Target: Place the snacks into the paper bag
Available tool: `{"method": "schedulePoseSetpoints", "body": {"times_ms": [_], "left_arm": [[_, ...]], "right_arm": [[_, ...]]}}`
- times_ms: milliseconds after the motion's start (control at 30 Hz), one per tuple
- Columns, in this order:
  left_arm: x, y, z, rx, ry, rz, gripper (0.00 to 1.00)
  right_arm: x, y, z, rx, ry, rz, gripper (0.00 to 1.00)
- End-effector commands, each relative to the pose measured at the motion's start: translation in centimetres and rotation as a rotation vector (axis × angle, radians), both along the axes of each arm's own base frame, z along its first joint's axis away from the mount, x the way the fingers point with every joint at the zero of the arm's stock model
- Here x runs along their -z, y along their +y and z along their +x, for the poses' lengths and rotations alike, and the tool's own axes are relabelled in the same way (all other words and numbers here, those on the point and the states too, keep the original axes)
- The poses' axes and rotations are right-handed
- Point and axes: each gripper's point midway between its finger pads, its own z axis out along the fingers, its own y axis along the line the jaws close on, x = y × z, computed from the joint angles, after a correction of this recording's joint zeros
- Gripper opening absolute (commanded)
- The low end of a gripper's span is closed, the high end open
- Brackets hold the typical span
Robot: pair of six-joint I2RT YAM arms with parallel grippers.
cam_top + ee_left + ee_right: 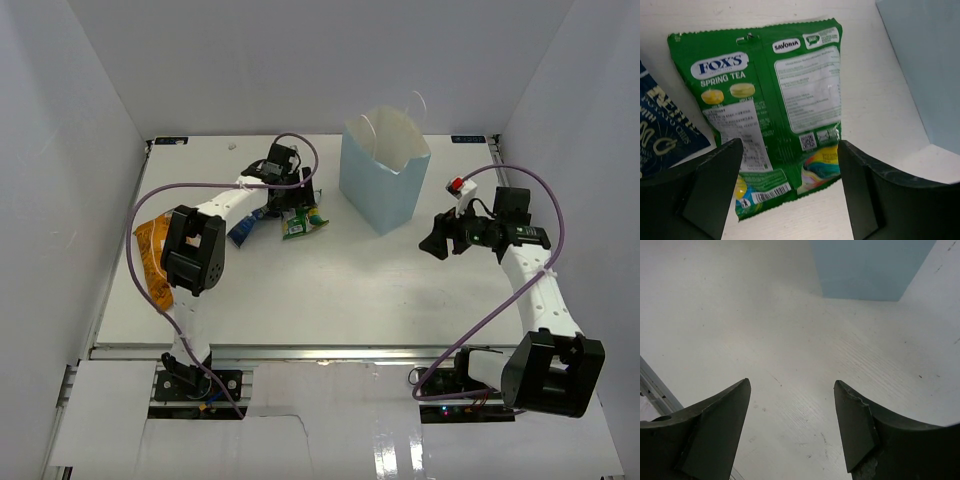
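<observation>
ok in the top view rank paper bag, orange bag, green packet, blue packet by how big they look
1. paper bag
2. orange bag, partly hidden
3. green packet and blue packet: look alike, both partly covered, so not ranked

Top view is bright and even, with diffuse light bouncing off the white walls (pixel 80 150). Shadows on the table (pixel 330 290) are faint and soft-edged, including at the base of the paper bag (pixel 385 185). Glare streaks on the glossy front strip (pixel 395 450). Left wrist view is sharp: green packet (pixel 785 100) print legible, small foil hotspot, left gripper (pixel 790 150) fingers (pixel 710 185) near-black and soft. Right wrist view: tabletop slightly washed out, right gripper (pixel 791 385) fingers (pixel 715 435) underexposed.
</observation>
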Motion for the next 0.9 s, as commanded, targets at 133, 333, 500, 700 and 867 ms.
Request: {"method": "schedulePoseSetpoints", "body": {"times_ms": [133, 333, 500, 700, 867], "left_arm": [[-0.1, 0.2, 2.1, 0.045, -0.007, 0.08, 0.81], [2.2, 0.6, 1.1, 0.049, 0.055, 0.101, 0.65], [2.6, 0.3, 0.0, 0.074, 0.073, 0.072, 0.39], [-0.1, -0.3, -2.5, 0.134, 0.033, -0.014, 0.11], [-2.9, -0.6, -7.2, 0.174, 0.002, -0.157, 0.06]], "right_arm": [[0.8, 0.8, -0.5, -0.062, -0.008, 0.033, 0.76], [1.1, 1.8, -1.0, -0.119, 0.004, 0.052, 0.77], [1.1, 3.9, -2.6, -0.242, -0.011, 0.069, 0.75], [0.7, 7.6, -4.0, -0.382, -0.019, 0.081, 0.72], [0.4, 12.0, -4.4, -0.414, 0.036, 0.068, 0.68]]}}
